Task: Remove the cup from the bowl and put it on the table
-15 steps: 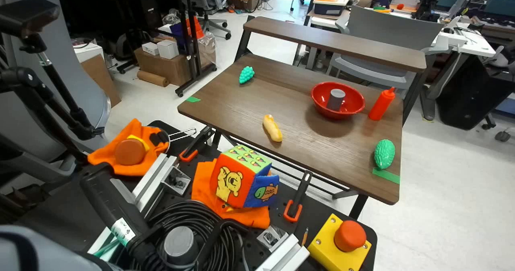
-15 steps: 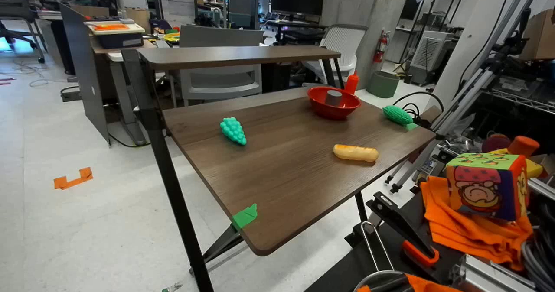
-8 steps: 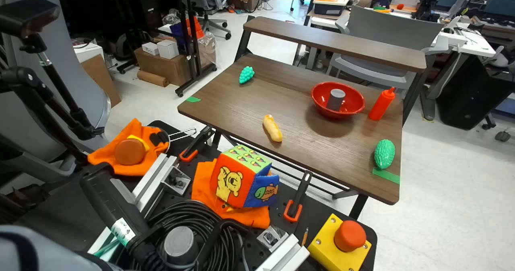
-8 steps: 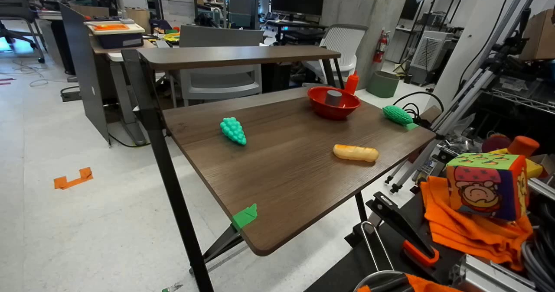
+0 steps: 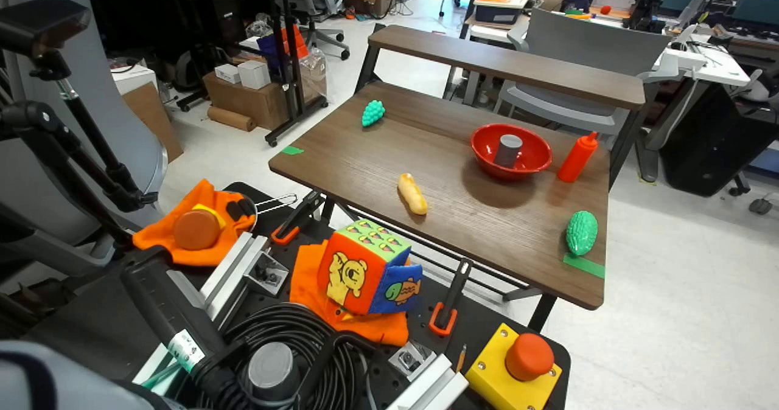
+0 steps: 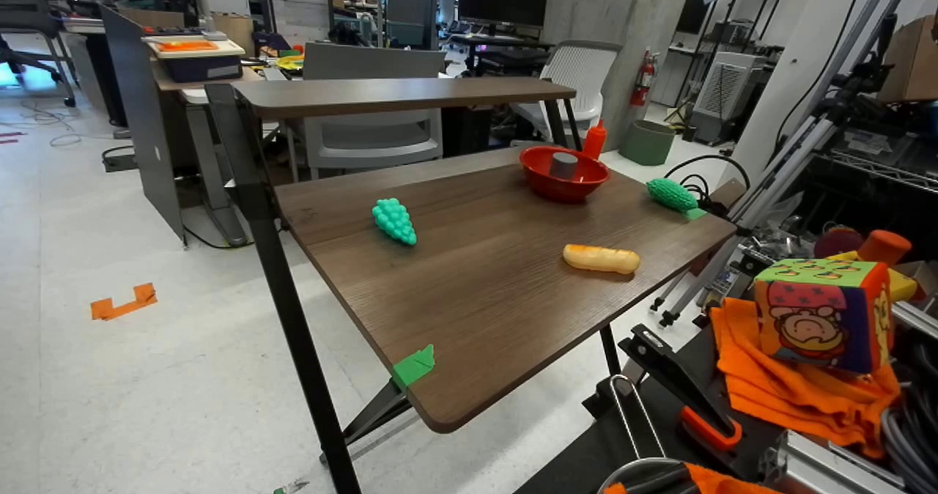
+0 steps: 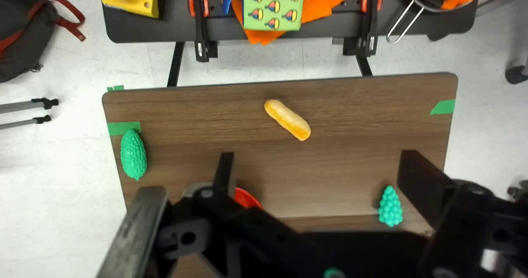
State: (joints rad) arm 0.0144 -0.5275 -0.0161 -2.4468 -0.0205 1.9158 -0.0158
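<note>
A grey cup [image 5: 508,150] stands in the red bowl [image 5: 537,153] on the brown table [image 5: 426,145]. The cup [image 6: 563,165] and bowl [image 6: 558,188] also show in the other exterior view. My gripper [image 7: 317,156] shows only in the wrist view; it is open, with nothing between its fingers. It is high above the table. In the wrist view a small part of the bowl [image 7: 248,198] shows behind the left finger. The rest of the bowl and the cup are hidden there by the gripper.
A red squeeze bottle [image 5: 577,157] stands beside the bowl. A green corn toy [image 5: 582,232], a bread toy [image 5: 412,194] and teal grapes [image 5: 373,113] lie on the table. A raised shelf [image 5: 505,63] runs along the table's far edge.
</note>
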